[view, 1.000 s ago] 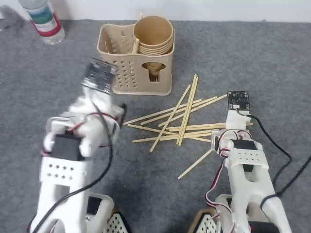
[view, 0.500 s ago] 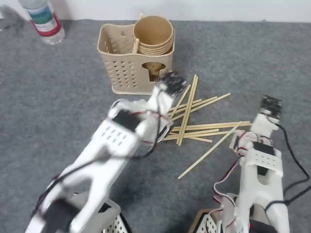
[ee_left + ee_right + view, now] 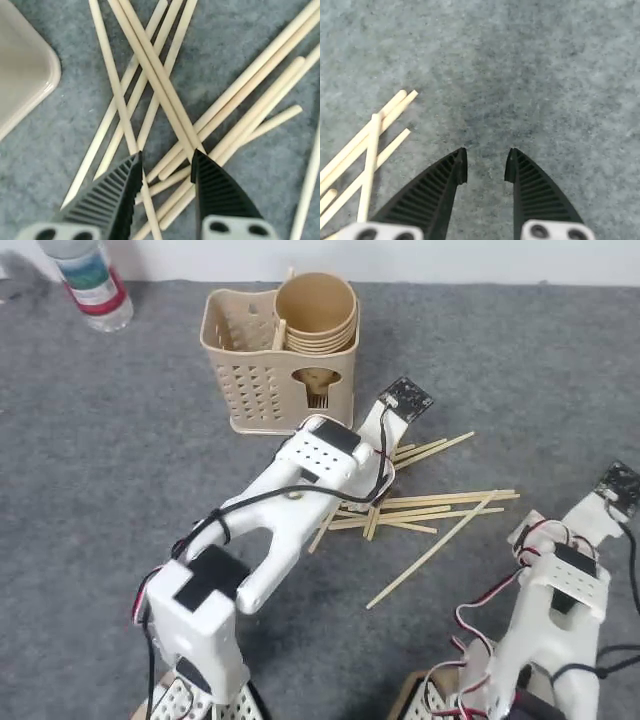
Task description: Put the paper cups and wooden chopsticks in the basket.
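High view: beige perforated basket [image 3: 262, 375] stands at the far side of the grey mat [image 3: 120, 460], with the paper cups [image 3: 316, 308] nested in one stack in its right-hand compartment. A plastic bottle [image 3: 88, 278] stands at the far left corner, well apart from the basket. The wooden chopsticks [image 3: 440, 506] lie loose in a crossed heap on the mat, just to the near-right of the basket. One sticks out from the heap, slanting toward the near edge. The left arm [image 3: 300, 485] stretches diagonally from the near-left base over the heap and covers part of it; from up here its fingers are hidden under the wrist. The left wrist view supplies that. The left gripper [image 3: 166, 155] points down onto the crossing of the chopsticks [image 3: 150, 75], its jaws apart with several sticks running under and between the tips and nothing clamped. Cannot tell whether the tips touch the sticks. A rounded corner of the basket [image 3: 22, 75] sits close by at that frame's edge. The right arm [image 3: 555, 595] stands at the near right, off the end of the heap. The right wrist view shows the right gripper [image 3: 486, 161] over bare mat, its jaws a little apart and holding nothing, with a few chopstick ends [image 3: 367, 142] off to one side.
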Action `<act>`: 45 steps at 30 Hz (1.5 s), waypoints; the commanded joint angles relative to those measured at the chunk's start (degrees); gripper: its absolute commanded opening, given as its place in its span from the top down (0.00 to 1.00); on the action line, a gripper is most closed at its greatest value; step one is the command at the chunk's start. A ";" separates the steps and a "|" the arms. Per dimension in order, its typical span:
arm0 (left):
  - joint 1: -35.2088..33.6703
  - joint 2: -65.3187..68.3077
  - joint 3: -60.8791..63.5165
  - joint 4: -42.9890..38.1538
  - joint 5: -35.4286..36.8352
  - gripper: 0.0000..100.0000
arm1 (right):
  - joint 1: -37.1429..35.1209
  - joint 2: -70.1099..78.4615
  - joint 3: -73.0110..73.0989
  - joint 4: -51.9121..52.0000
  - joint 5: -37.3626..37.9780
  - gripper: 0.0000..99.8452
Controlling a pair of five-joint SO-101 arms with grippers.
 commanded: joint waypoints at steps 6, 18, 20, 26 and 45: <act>2.64 0.09 -6.37 0.09 5.71 0.84 | 0.57 -1.89 -3.52 -0.84 -0.79 0.86; 2.46 7.65 -9.54 0.18 13.36 0.84 | -1.45 -1.89 -3.52 0.31 -0.62 0.86; 1.93 10.29 -11.47 0.35 14.07 0.84 | -1.45 -1.89 -3.52 0.40 -0.62 0.86; 2.02 14.07 -15.52 1.85 14.15 0.85 | -1.54 -1.89 -3.52 0.31 -0.62 0.86; 1.93 14.15 -15.96 1.58 14.07 0.95 | -3.30 -1.89 -3.52 0.31 -0.62 0.86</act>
